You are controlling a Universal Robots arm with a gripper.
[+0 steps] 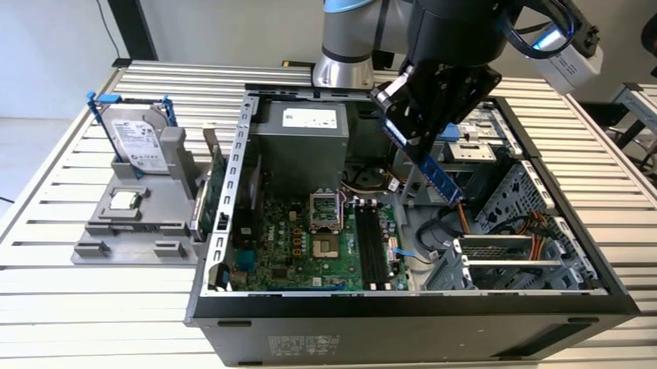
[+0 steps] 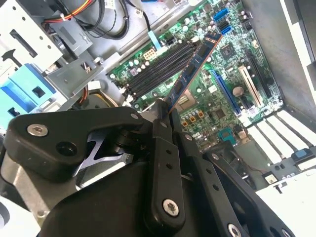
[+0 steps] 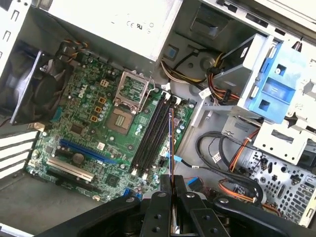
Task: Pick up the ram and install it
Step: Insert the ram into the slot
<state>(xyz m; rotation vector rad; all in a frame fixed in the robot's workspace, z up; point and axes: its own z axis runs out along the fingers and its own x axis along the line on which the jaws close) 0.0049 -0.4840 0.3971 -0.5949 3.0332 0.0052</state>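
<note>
My gripper (image 1: 413, 138) hangs over the open computer case (image 1: 411, 304), shut on the middle of the ram (image 1: 439, 178). The ram is a slim, dark, bluish stick that slants down into the case toward the exterior view's right. It ends above the motherboard (image 1: 277, 246), apart from the board. In the second wrist view the ram (image 2: 195, 66) sticks out from my fingers (image 2: 160, 111) across the black memory slots (image 2: 160, 71). The first wrist view shows the ram edge-on (image 3: 171, 143), running along the slots (image 3: 150, 133) beside their outer edge. The slots (image 1: 371, 250) look empty.
A grey fixture (image 1: 103, 227) at the exterior view's left holds a hard drive (image 1: 138, 138), a small silver chip (image 1: 125, 201) and a green card (image 1: 211, 196). Inside the case are the power supply (image 1: 308, 127), cable bundles (image 3: 222, 158) and a blue drive caddy (image 3: 279, 81).
</note>
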